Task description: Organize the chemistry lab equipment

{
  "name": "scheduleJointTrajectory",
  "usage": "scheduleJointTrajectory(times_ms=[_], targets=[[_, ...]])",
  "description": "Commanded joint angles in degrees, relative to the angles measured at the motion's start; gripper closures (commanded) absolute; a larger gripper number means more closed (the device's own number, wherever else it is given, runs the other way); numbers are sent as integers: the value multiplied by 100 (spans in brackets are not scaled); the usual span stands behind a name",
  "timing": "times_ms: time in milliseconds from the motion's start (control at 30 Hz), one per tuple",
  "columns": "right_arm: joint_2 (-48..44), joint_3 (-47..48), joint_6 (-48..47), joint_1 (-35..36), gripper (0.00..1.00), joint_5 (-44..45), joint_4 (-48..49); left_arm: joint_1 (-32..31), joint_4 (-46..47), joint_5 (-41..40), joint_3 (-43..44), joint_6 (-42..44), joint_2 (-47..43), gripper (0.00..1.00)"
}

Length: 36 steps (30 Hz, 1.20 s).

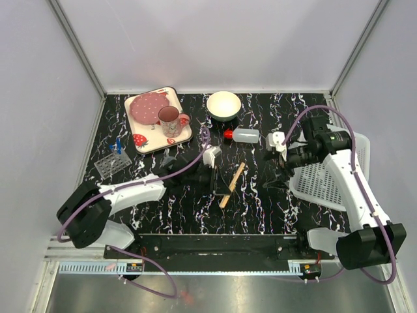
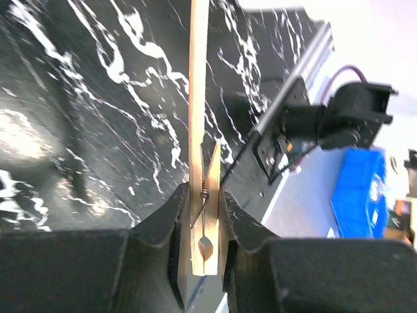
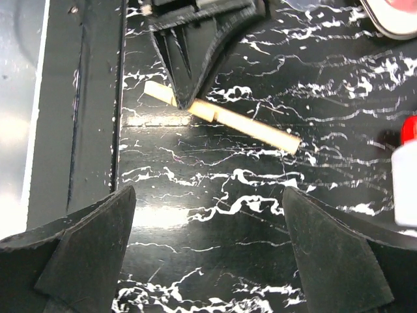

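Note:
My left gripper (image 1: 218, 186) (image 2: 205, 218) is shut on the spring end of a thin wooden stick (image 1: 233, 182) (image 2: 199, 98), a peg-like clamp whose long end points away over the black marbled table. In the right wrist view the same stick (image 3: 251, 125) lies under the left fingers (image 3: 195, 59). My right gripper (image 1: 277, 175) (image 3: 208, 261) hangs open over bare table, right of the stick, holding nothing. A small translucent bottle with a red cap (image 1: 244, 135) (image 3: 405, 173) lies on its side behind the stick. The clear grid rack (image 1: 112, 164) with blue-capped tubes (image 1: 118, 149) stands far left.
A strawberry-print tray (image 1: 146, 140) with a pink mug (image 1: 172, 122) sits at the back left. A white bowl (image 1: 223, 105) is at the back middle. A white slatted basket (image 1: 326, 179) lies under the right arm. The black base rail (image 1: 208, 244) runs along the near edge.

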Motion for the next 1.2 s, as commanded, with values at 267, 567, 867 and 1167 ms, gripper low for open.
scheduleJointTrajectory(times_ms=[267,567,867,1167], targets=[[358,419,-2361,1741,0,1970,-846,-17,1098,2386,436,-798,974,91],[710,41,-2652,2692,10,2832,-328,-149,1344,2605,542,-1009,1071,90],[737,-434,-2327,3404,61,3624,253,-176,1502,2623,498,-1132,957,90],[508,-267,-1826,3422,98,3396,262,87,1660,2150,103,-1308,343,68]])
